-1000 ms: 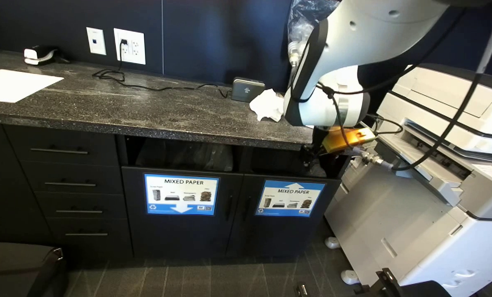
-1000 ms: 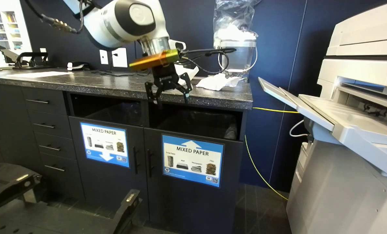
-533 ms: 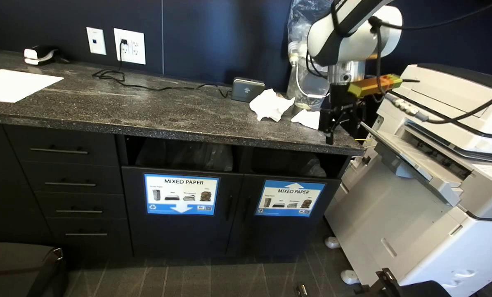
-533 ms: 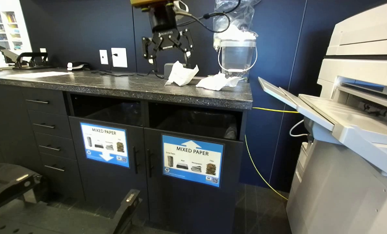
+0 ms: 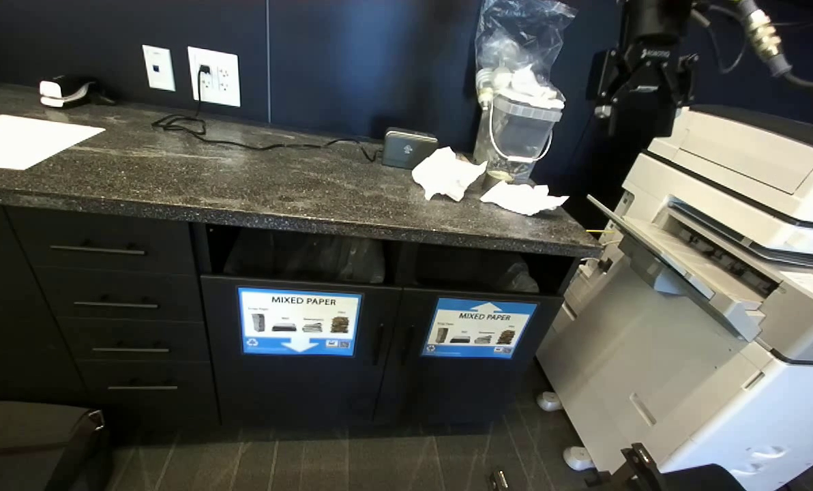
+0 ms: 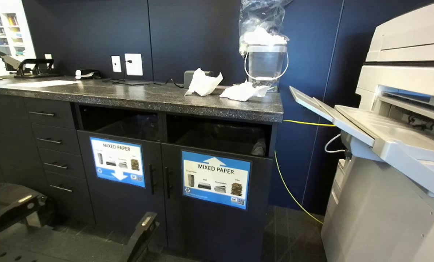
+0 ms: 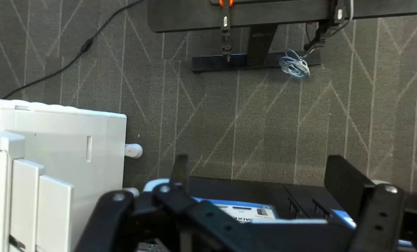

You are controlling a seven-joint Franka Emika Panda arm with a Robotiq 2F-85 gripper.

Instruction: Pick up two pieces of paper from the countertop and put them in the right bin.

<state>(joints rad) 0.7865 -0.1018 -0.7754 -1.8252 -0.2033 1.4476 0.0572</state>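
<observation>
A white, rumpled, soft-looking left piece of paper point(image 5: 447, 175) and a flatter white right piece of paper point(image 5: 524, 198) lie just beside each other toward the right end of the long, dark grey, speckled stone-look countertop point(image 5: 263, 181). Each should weigh almost nothing and give way softly, with a tear the worst harm likely. The left one is best pinched at its raised, tented folds; the right one at its crumpled ridge, since its thin margins may simply fold under a finger.

The black two-fingered gripper point(image 5: 633, 119) hangs high at the right, its fingers point(image 7: 348, 183) spread wide and holding nothing; the wrist view shows grey patterned carpet point(image 7: 250, 122) beyond the gap.

A small grey upright box point(image 5: 406, 149) stands just beyond the left piece, and a clear plastic bucket with a white handle point(image 5: 519, 135) on the far side of the right one. Between them is a short round thing, point(image 5: 496, 179) perhaps a cup, too covered to tell. The big white printer point(image 5: 652, 341) crowds the right end. The countertop overhangs the slot of the black, cabinet-front right bin, point(image 6: 217, 229) so paper would need to go past the near edge, down, then in.
</observation>
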